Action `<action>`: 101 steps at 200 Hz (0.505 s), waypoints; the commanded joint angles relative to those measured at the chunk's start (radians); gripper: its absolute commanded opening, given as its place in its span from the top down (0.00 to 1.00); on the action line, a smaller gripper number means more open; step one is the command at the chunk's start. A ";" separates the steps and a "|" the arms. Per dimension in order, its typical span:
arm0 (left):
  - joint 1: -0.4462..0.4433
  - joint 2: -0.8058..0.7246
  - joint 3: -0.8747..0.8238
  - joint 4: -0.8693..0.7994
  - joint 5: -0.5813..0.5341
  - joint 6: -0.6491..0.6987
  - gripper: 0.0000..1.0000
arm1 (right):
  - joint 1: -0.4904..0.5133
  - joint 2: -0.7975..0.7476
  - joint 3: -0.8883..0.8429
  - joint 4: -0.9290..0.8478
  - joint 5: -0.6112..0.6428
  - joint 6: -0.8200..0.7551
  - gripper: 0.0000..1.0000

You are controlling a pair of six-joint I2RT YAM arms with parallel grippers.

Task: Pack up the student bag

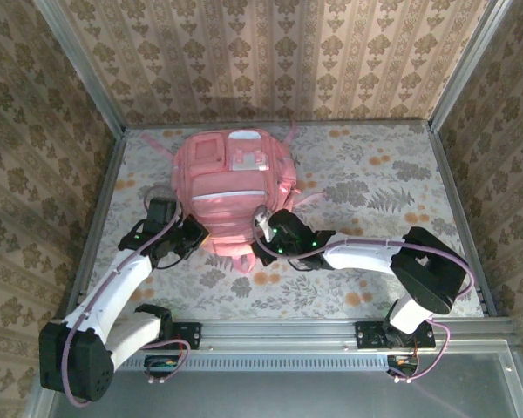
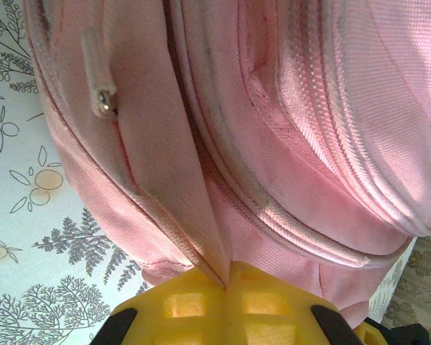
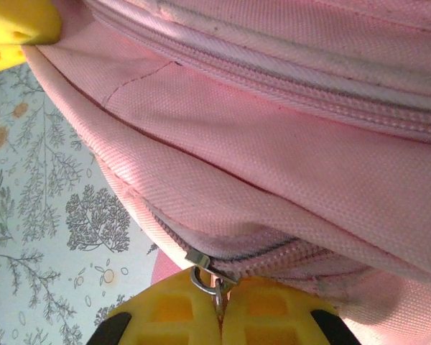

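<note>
1. Top view: the student bag (image 1: 235, 183), a large pink fabric backpack with paler front pockets, lies flat in the middle of the desk (image 1: 375, 174), which has a grey floral-print cover. Both arms reach its near edge, one at each near corner
2. Left wrist view: the left jaws are fully closed, their yellow ribbed fingertips (image 2: 194, 305) pinching a fold of the bag's pink fabric at a seam. A white zip tab (image 2: 100, 83) hangs further along the side
3. Right wrist view: the right jaws are closed on the small metal zip pull (image 3: 214, 286), just under its slider
4. The step in hand looks like working this zip, probably to open a compartment for packing. The next move calls for the right arm to draw the pull along the curved track while the left holds the fabric taut
</note>
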 commanded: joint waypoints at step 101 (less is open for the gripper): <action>0.065 0.034 0.094 -0.098 -0.266 0.146 1.00 | -0.056 0.102 0.321 -0.834 0.111 -0.220 1.00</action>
